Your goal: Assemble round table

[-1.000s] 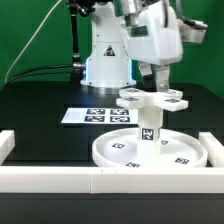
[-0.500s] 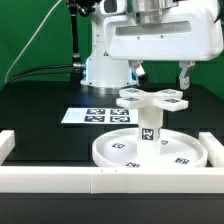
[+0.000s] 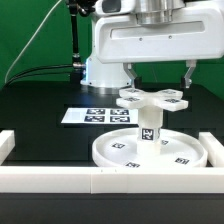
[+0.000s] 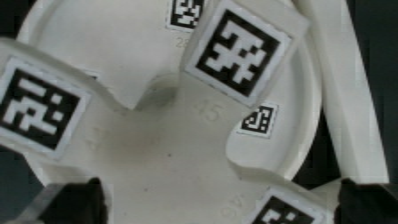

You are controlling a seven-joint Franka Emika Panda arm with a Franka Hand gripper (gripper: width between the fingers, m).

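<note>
The round disc (image 3: 118,152) lies flat on the black table. The short cylinder leg (image 3: 149,128) stands upright on its middle. The cross-shaped base (image 3: 152,97) sits on top of the leg. My gripper (image 3: 159,76) hangs just above the cross base, open wide and empty, with one finger (image 3: 130,72) on each side. In the wrist view the cross base (image 4: 160,130) with its tags fills the picture, and my gripper (image 4: 217,205) straddles it with dark fingertips (image 4: 71,200) at the edge.
The marker board (image 3: 92,116) lies behind the disc toward the exterior view's left. A long white border rail (image 3: 100,181) runs along the front, with raised ends at both sides. The arm's white pedestal (image 3: 105,62) stands at the back.
The hand has turned about a quarter turn over the cross base, from edge-on to broadside, and then shifted slightly toward the exterior view's right. The furniture parts have not moved.
</note>
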